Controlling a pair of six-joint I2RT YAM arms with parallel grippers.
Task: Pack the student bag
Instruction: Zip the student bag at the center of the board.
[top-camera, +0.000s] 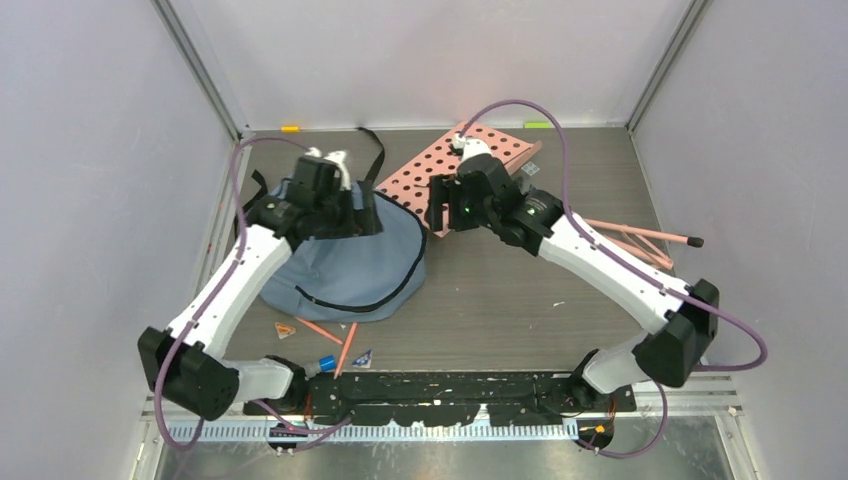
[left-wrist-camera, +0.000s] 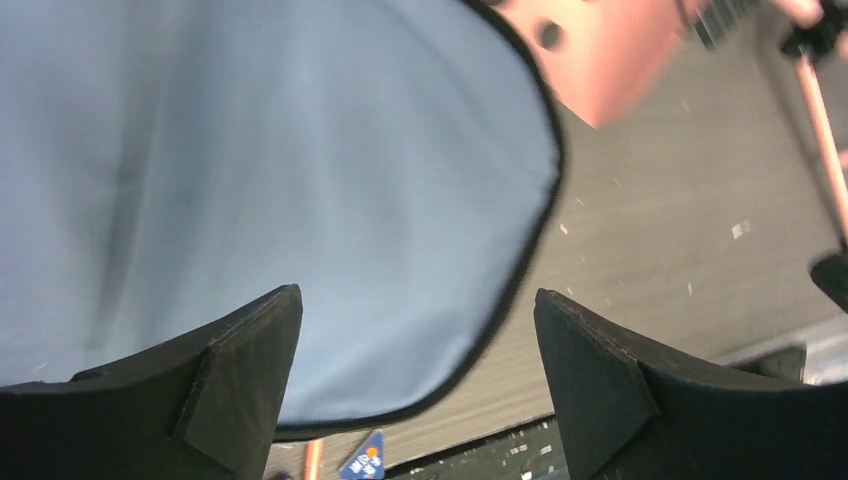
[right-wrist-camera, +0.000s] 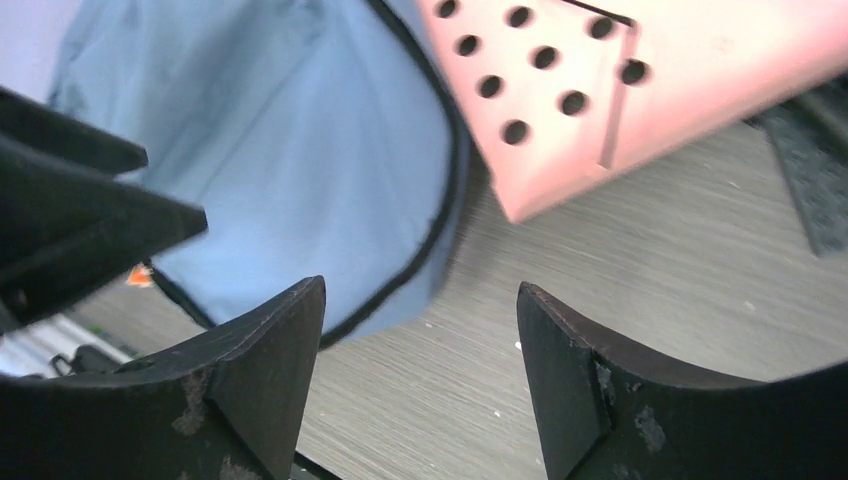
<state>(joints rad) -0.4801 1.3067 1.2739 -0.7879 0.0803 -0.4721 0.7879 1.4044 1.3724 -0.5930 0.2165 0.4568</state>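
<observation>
My left gripper (left-wrist-camera: 415, 300) gaped empty above the student bag (top-camera: 345, 265), my right gripper (right-wrist-camera: 420, 285) likewise beside it; grabbing blindly could pinch its opening shut.

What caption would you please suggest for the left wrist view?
Open left fingers hover over the blue backpack, pink board beyond.

We note the backpack (top-camera: 345, 270): soft dusty-blue fabric with black edging, slumped on the left half of the table (top-camera: 500, 300). It is heaped higher at its far end and spreads wide and rounded toward the near side. A black zipper (top-camera: 352, 306) curves across its near part, and black straps (top-camera: 374, 152) trail from its far end onto the tabletop.
</observation>
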